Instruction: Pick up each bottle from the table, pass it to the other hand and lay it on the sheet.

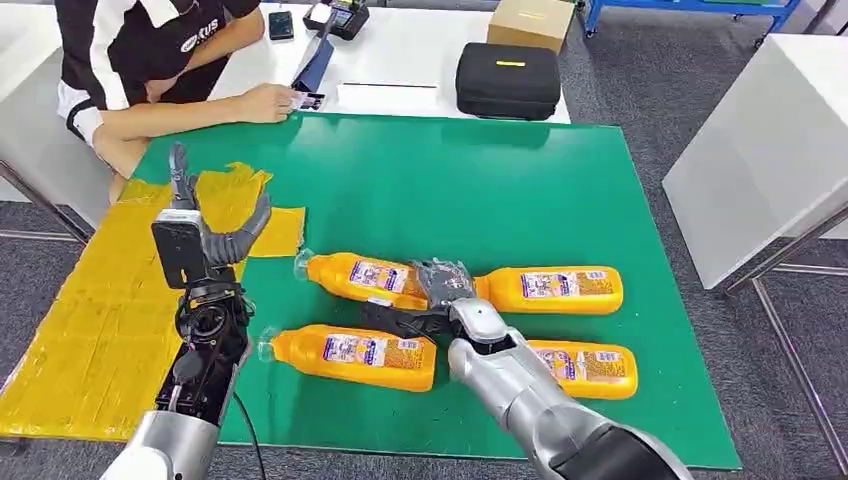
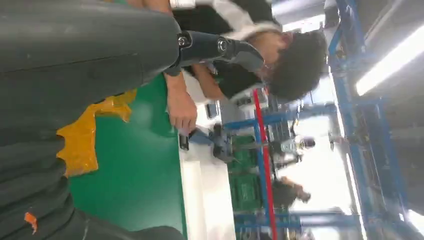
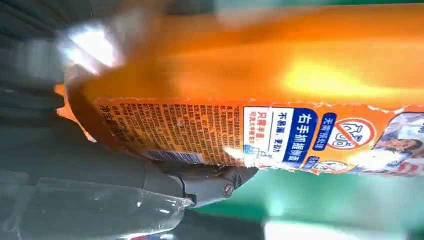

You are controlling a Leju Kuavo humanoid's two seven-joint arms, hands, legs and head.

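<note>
Four orange bottles lie on their sides on the green surface (image 1: 520,180), in two rows of two. The right hand (image 1: 440,285) reaches in between the back pair and its dark fingers wrap the base of the back-left bottle (image 1: 360,277), whose clear cap points toward the yellow sheet (image 1: 90,330); in the right wrist view that bottle's orange body and printed label (image 3: 280,132) press against the palm, with the thumb (image 3: 200,185) curled under it, so the hand is gripping it while it lies on the surface. The back-right bottle (image 1: 555,289) lies just beside the hand on the side away from the sheet. The front-left bottle (image 1: 350,355) lies nearer the robot, close to the right forearm, and the front-right bottle (image 1: 590,368) is partly hidden behind that forearm. The left hand (image 1: 205,225) is raised above the sheet's edge, fingers spread apart and holding nothing. Beyond the green surface a person (image 1: 150,60) sits at a white table (image 1: 400,50), one hand resting near its edge.
</note>
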